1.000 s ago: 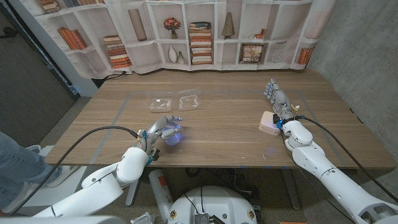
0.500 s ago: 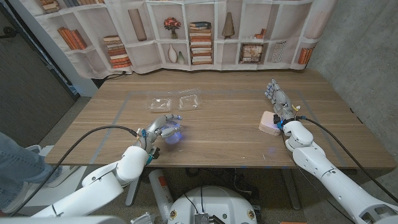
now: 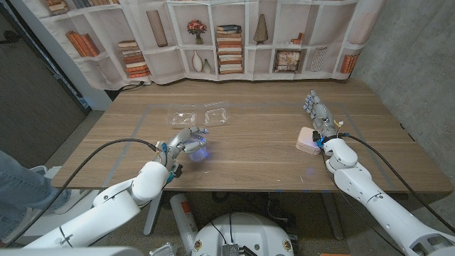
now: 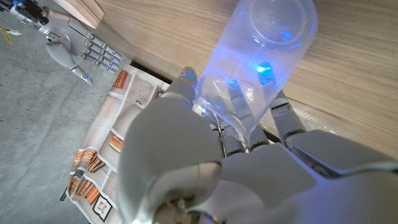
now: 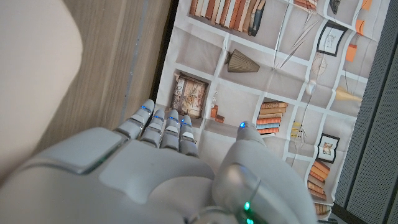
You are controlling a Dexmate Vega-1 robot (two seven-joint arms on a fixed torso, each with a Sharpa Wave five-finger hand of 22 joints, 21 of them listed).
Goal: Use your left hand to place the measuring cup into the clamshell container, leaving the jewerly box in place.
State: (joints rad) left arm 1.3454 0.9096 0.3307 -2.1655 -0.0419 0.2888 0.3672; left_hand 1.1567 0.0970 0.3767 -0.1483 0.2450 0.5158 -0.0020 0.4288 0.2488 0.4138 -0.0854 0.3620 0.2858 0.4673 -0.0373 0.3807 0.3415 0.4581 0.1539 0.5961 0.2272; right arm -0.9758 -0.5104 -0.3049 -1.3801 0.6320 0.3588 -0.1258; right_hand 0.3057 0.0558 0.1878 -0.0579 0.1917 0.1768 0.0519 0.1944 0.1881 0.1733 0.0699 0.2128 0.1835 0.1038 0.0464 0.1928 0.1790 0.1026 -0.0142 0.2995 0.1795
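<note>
The clear measuring cup [image 3: 198, 148], lit blue, is in the grip of my left hand [image 3: 182, 141] near the table's front left. In the left wrist view the cup [image 4: 268, 50] is upright with my fingers [image 4: 186, 93] wrapped along it. The open clear clamshell container [image 3: 200, 116] lies a short way beyond, both halves facing up. The pale pink jewelry box [image 3: 308, 141] sits at the right, touching the wrist side of my right hand [image 3: 317, 114], which stands with its fingers straight, holding nothing. Up close, the box [image 5: 34, 81] is a pale blur beside my right hand [image 5: 161, 168].
A curtain printed with bookshelves [image 3: 227, 39] hangs behind the table's far edge. Faint taped lines [image 3: 142, 117] mark the wooden tabletop. A person's leg [image 3: 18, 185] shows at the left edge, off the table.
My left hand has moved a little farther from the front edge, toward the clamshell, with the cup in it. The right hand and jewelry box have not moved.
</note>
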